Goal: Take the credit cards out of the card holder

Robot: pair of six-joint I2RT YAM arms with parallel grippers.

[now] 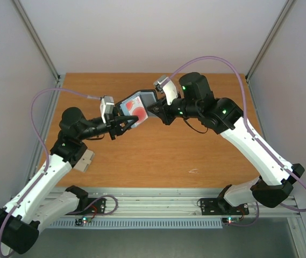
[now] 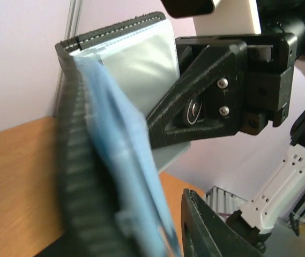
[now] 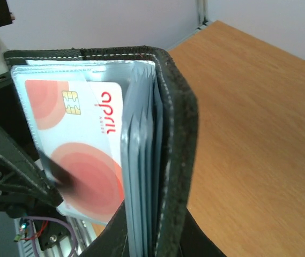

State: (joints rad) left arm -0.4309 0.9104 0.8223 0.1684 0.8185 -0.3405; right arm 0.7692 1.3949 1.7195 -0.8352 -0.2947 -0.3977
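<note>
The card holder (image 1: 137,105) hangs open in the air above the table, black outside with pale blue sleeves. A whitish credit card (image 3: 80,142) with red round spots sits in its front clear sleeve. My right gripper (image 1: 154,109) is shut on the holder's black cover and sleeve stack (image 3: 153,238) from the right. At the holder's lower left corner, my left gripper (image 1: 126,124) stands open. One of its fingers (image 3: 56,179) rests its tip on the card's face. The other finger (image 2: 203,230) stands clear of the blue sleeves (image 2: 125,160). No other credit cards show.
The wooden table (image 1: 163,156) lies below, with a small white mark (image 1: 193,171) towards the near right. Grey walls close in on three sides, and a metal rail (image 1: 158,207) runs along the near edge between the arm bases.
</note>
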